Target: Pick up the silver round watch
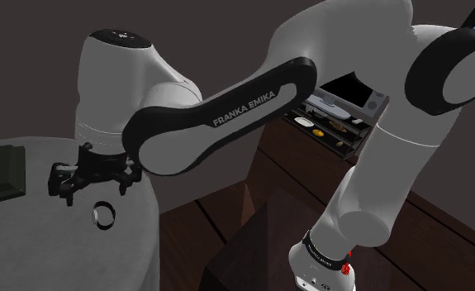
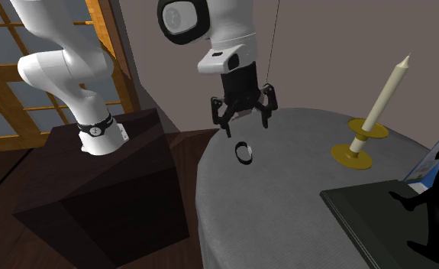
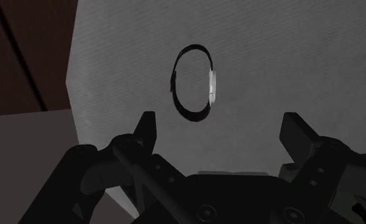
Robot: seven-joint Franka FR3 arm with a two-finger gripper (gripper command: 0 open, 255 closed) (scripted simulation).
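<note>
Here, claw point(image 3: 222, 124) agape above watch point(image 3: 212, 86).

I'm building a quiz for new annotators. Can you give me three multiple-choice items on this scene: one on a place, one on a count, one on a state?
1. Where does the watch lie?
A) on the floor
B) on the grey table, near its edge
C) on the robot's stand

2. How many candles stand on the table?
A) one
B) two
C) three

3. How is the tool?
A) shut on the watch
B) shut on nothing
C) open, above the watch

Answers:
1. B, the watch rests on the tabletop by the rim.
2. A, a single pale candle stands in a gold holder.
3. C, the jaws stand apart and the watch lies untouched below them.
</note>
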